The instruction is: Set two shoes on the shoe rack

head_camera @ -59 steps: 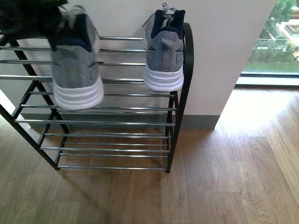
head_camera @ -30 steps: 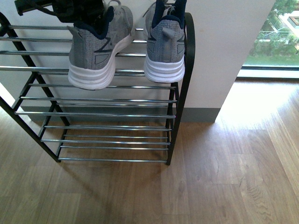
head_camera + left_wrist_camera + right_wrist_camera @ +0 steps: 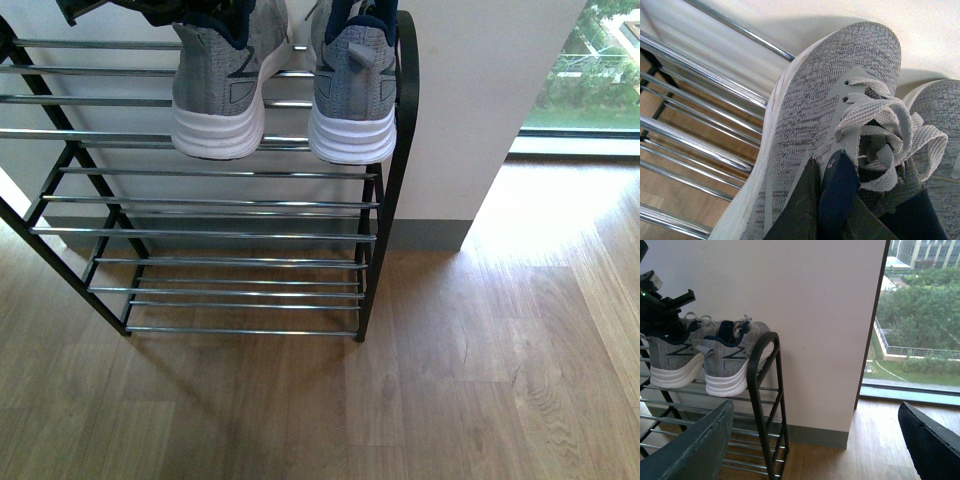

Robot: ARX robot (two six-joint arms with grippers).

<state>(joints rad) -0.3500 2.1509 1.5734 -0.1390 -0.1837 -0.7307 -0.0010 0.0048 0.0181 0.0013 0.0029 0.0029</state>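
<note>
The black left gripper [image 3: 837, 192] is seen clamped on the navy collar of a grey knit sneaker with a thick white sole [image 3: 805, 100], its dark fingers [image 3: 800, 215] pressed on either side of the lining. In the right wrist view the black left arm [image 3: 660, 310] is shown raised high and extended forward. The right gripper [image 3: 815, 410] is held well apart from it, unladen, with its blue-grey fingers [image 3: 690, 450] spread wide.
</note>
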